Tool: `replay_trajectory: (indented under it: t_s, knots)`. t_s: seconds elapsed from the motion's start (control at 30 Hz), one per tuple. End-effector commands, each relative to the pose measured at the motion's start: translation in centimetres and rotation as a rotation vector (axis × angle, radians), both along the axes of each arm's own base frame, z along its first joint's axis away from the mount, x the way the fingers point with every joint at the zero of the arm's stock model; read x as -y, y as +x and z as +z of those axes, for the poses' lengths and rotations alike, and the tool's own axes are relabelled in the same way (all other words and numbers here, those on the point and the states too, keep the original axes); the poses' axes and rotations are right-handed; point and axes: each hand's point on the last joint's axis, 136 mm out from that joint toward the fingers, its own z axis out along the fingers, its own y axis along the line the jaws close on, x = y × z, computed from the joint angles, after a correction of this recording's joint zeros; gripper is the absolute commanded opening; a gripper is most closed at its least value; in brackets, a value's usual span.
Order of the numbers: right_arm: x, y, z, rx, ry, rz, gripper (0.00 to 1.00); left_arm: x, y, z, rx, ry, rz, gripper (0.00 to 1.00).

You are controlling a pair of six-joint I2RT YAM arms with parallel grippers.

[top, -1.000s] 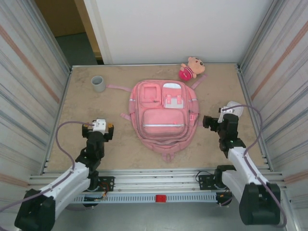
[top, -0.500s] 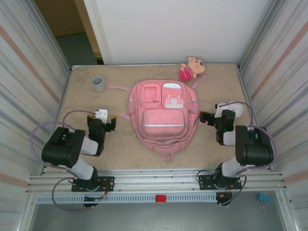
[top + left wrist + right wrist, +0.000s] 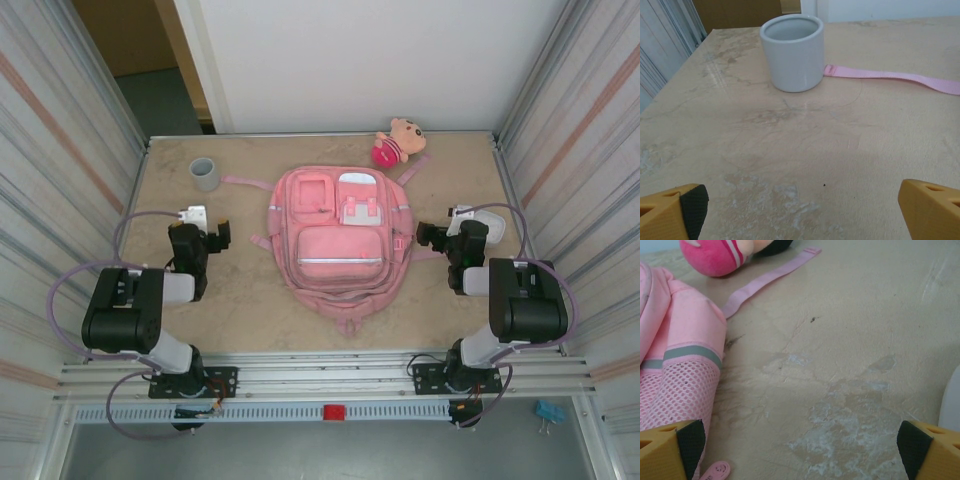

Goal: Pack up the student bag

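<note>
While the student bag (image 3: 338,235) lies flat, the grey cup (image 3: 792,52) looks empty.

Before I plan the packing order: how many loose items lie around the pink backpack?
3: a grey cup far left of the backpack, a plush doll beyond its far right corner, and a partly hidden white object on its right.
</note>
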Motion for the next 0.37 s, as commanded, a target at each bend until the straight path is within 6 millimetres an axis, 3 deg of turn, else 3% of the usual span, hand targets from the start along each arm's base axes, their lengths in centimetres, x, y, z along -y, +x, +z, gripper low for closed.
replay_trajectory:
  t_s: [0.0,0.33]
  knots:
    - [0.05,0.49,0.9,0.026,-0.013,-0.006,0.99,0.22,-0.05,0.23,0.001,-0.008,-0.002,0.99]
    - [0.08,0.51,0.85,0.023,-0.014,-0.008,0.99,0.23,-0.08,0.1,-0.001,-0.007,-0.003,0.99]
